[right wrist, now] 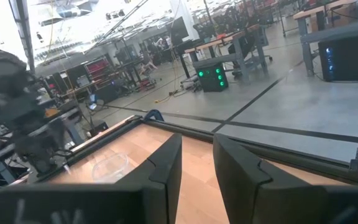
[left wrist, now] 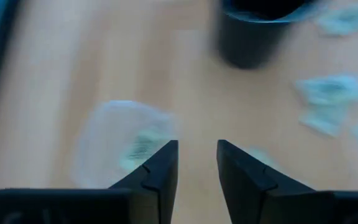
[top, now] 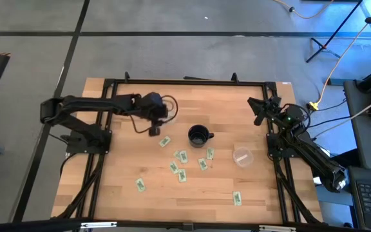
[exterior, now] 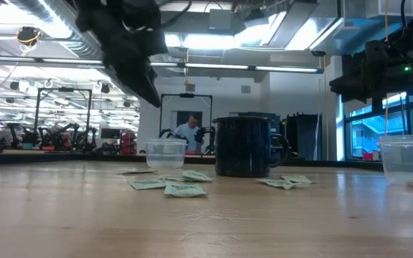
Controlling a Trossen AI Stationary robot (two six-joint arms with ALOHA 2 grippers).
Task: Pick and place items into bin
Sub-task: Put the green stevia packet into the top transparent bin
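Wooden counter (top: 114,193), framed by black rails, is carrying the whole job under a workshop of benches and ceiling lights. Over its rear left part the left end effector (top: 154,131) is hanging with its fingers (left wrist: 160,168) parted a narrow way and nothing between them; its wrist view is looking down on a clear container (left wrist: 120,143) with something pale green inside, though blur is keeping that uncertain. Just beside it one green packet (top: 165,141) is lying, and the rest of the packets (top: 181,166) are sitting scattered mid-counter, in front of the black mug (top: 199,136), with strays nearer the front edge (top: 237,198). A clear bin (top: 242,156) is standing to the right of the cluster. The right end effector (top: 260,111) is waiting over the far right corner, released and empty.

The risk, I judge, is lying in the packets' flatness: a narrow gap coming down slightly off line would be pushing a packet along the wood rather than pinching it. Overlapping packets could be lifting in pairs, and a low sweep could be knocking the mug.
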